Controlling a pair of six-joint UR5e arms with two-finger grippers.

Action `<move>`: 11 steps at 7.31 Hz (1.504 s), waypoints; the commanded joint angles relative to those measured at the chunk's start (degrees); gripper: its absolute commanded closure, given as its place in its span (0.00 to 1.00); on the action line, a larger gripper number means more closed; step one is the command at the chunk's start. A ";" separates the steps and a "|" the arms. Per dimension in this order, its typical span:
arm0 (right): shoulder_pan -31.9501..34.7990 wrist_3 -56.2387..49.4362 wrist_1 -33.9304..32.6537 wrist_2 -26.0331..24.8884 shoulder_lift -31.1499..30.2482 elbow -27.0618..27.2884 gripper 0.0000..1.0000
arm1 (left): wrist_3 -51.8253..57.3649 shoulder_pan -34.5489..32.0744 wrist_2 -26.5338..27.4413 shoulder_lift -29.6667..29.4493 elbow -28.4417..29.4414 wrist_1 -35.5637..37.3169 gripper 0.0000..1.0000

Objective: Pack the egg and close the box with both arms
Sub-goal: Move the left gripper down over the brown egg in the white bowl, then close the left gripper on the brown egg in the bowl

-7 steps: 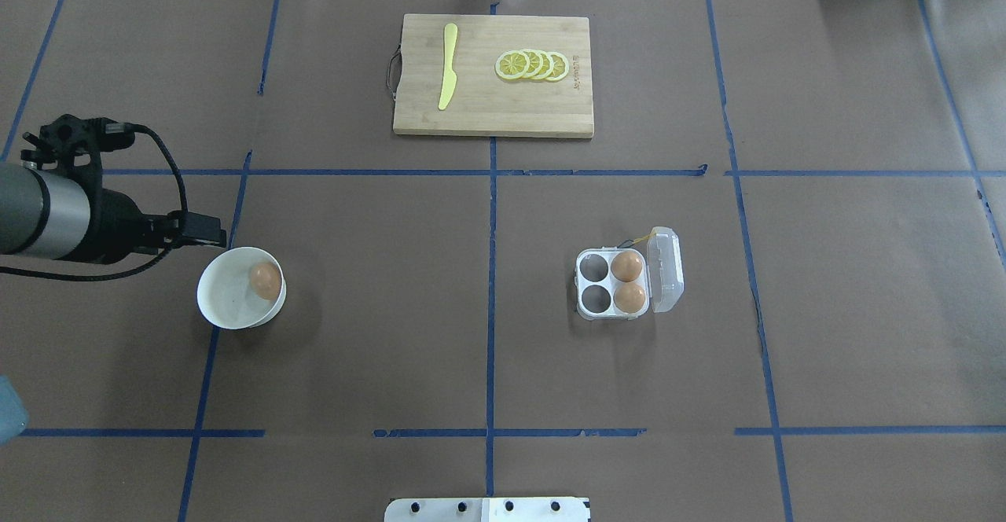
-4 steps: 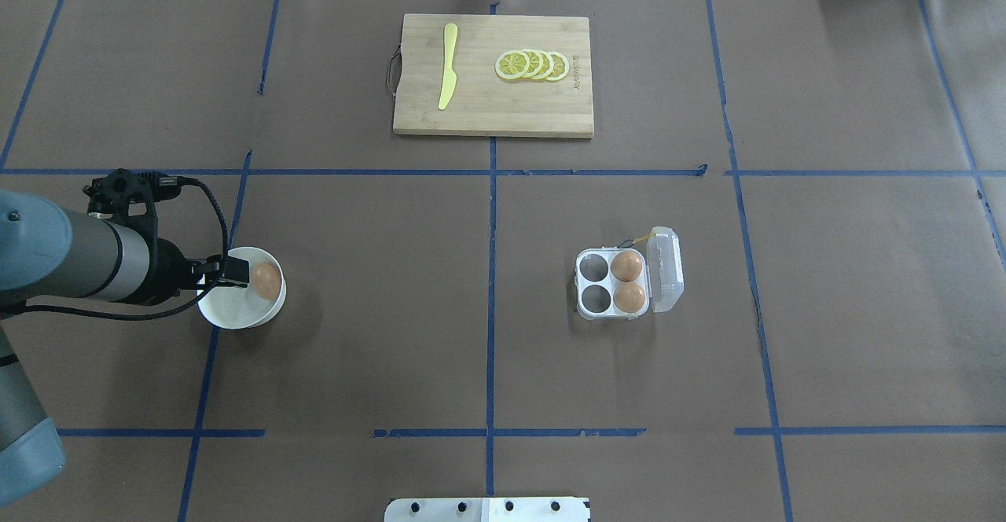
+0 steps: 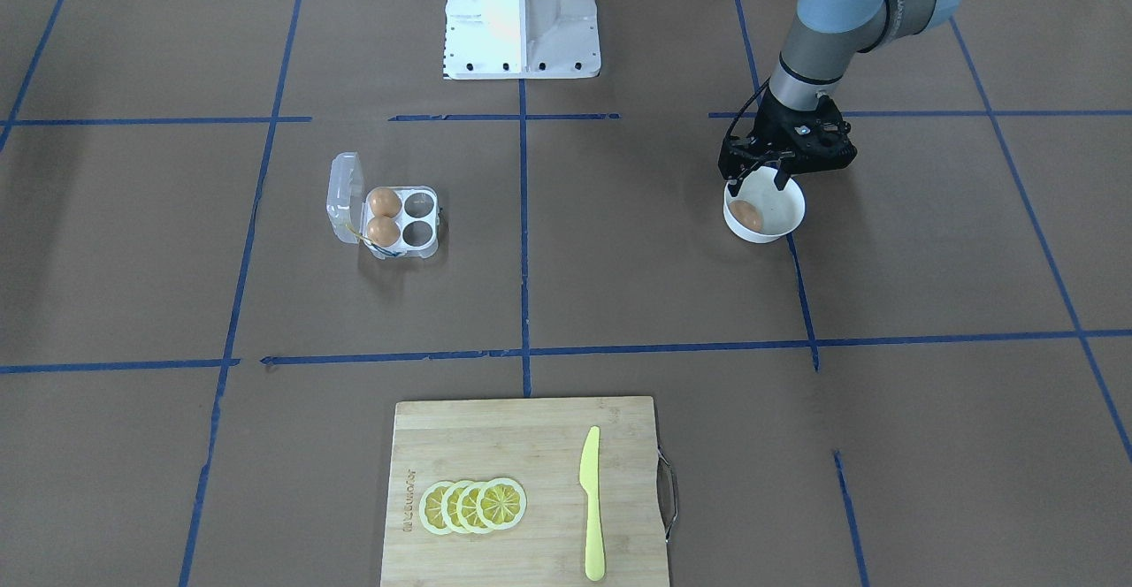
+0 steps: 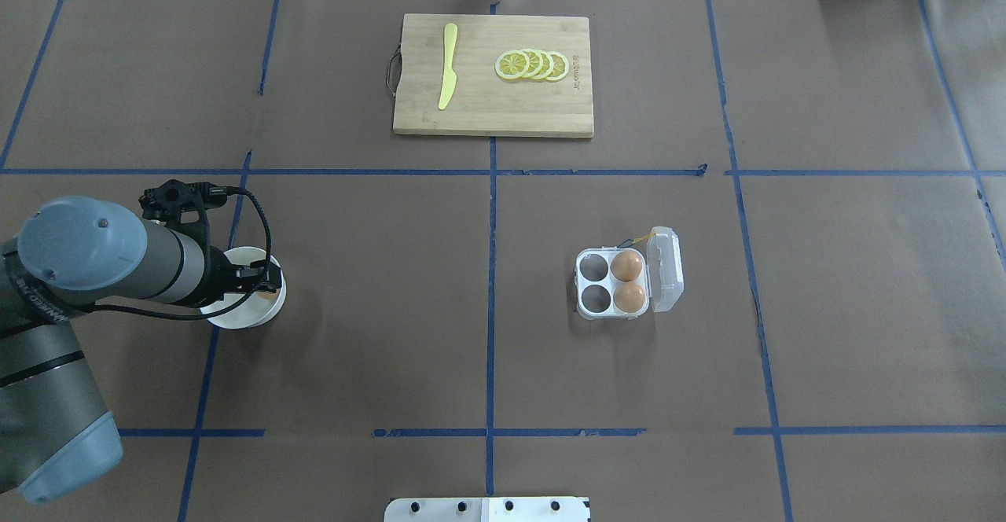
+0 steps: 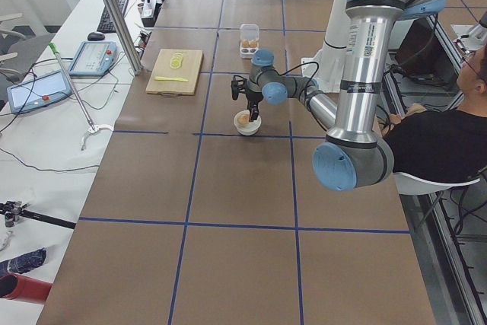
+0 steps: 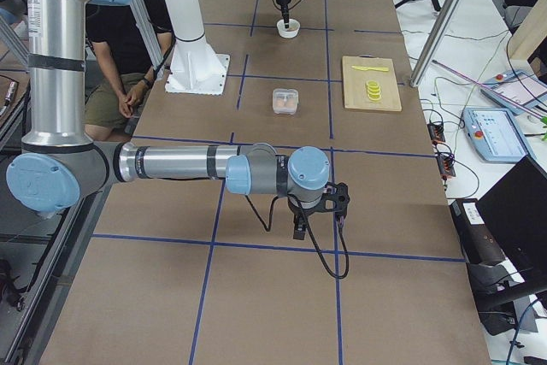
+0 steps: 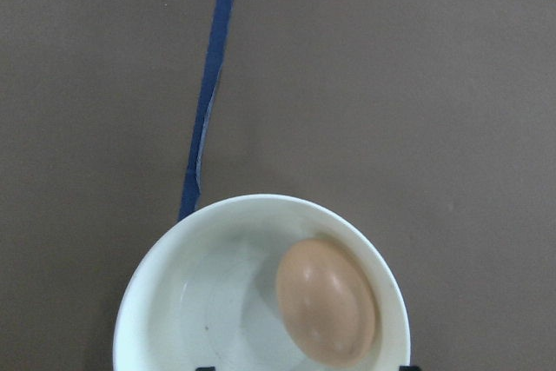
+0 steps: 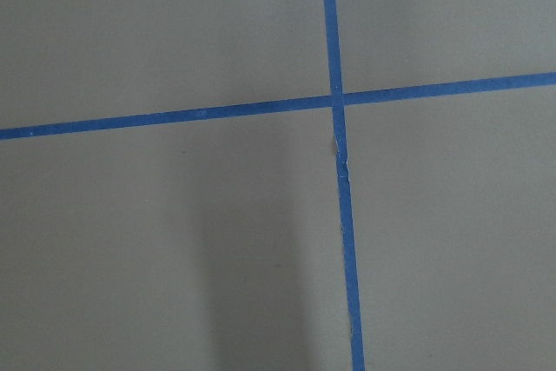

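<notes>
The loose egg [image 7: 327, 301] lies in a white bowl [image 7: 148, 275] on the table's left side; it also shows in the front view [image 3: 745, 214]. My left gripper [image 3: 758, 179] is open just above the bowl [image 3: 793, 214], jaws spread over it, touching nothing. In the overhead view it [image 4: 266, 278] hides most of that egg. The clear box [image 4: 595, 282] stands right of centre with its lid [image 4: 666, 269] open, two eggs [image 4: 626, 266] [image 4: 629, 296] in the cups next to the lid and two cups empty. My right gripper [image 6: 299, 226] hovers over bare table far from the box; I cannot tell if it is open.
A wooden cutting board [image 4: 493, 109] with lemon slices [image 4: 533, 64] and a yellow knife [image 4: 448, 66] lies at the far edge. The white base pedestal [image 3: 522, 12] stands at the near edge. Blue tape lines cross the brown table cover.
My left arm has swung rightward: the gripper went from left of the bowl to directly over it, now covering the egg in the overhead view. The box and its eggs have not moved.
</notes>
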 commanded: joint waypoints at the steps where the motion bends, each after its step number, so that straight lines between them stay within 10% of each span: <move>1: 0.01 0.00 0.00 0.03 0.12 -0.02 0.00 | 0.33 -0.04 0.06 -0.39 0.79 0.00 0.25; 11: 0.01 0.09 0.00 0.12 0.12 0.07 0.00 | 2.35 -0.13 0.06 -4.44 7.29 -0.70 0.28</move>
